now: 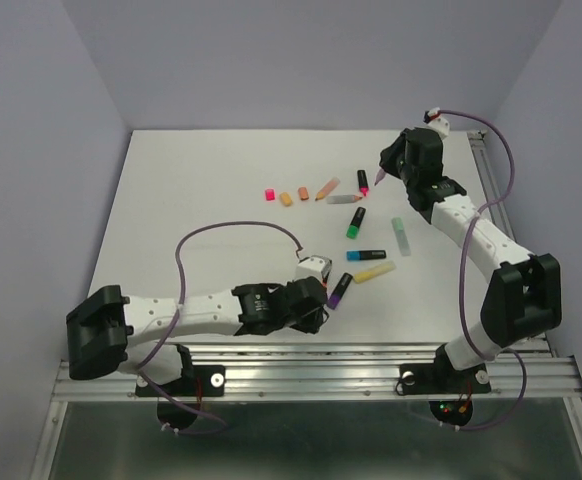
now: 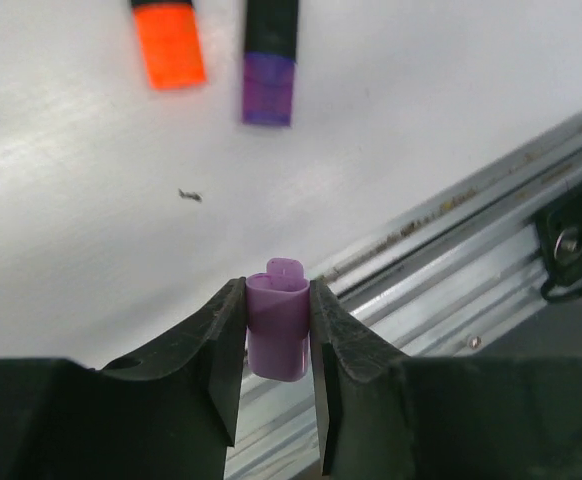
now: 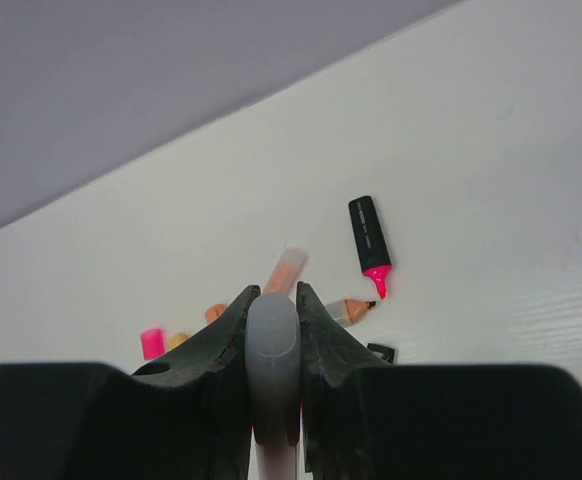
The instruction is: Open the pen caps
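Note:
My left gripper [image 2: 278,318] is shut on a small purple pen cap [image 2: 278,328], held just above the table's near rail; in the top view it [image 1: 314,312] sits at the near edge. The black pen with a purple end [image 2: 269,85] lies just beyond it, beside an orange pen end [image 2: 169,45]. My right gripper [image 3: 273,320] is shut on a pale lilac-grey pen [image 3: 273,352], raised over the far right of the table [image 1: 385,176]. Below it lie an uncapped black pen with a pink tip [image 3: 370,235], peach pens [image 3: 286,270] and loose pink [image 3: 152,343] and orange caps [image 3: 214,312].
In the top view more pens lie mid-table: black-green [image 1: 356,223], mint [image 1: 400,235], black-blue [image 1: 366,255], yellow [image 1: 374,271]. A pink cap [image 1: 269,194] and an orange cap [image 1: 286,199] lie further back. The aluminium rail [image 2: 441,290] runs along the near edge.

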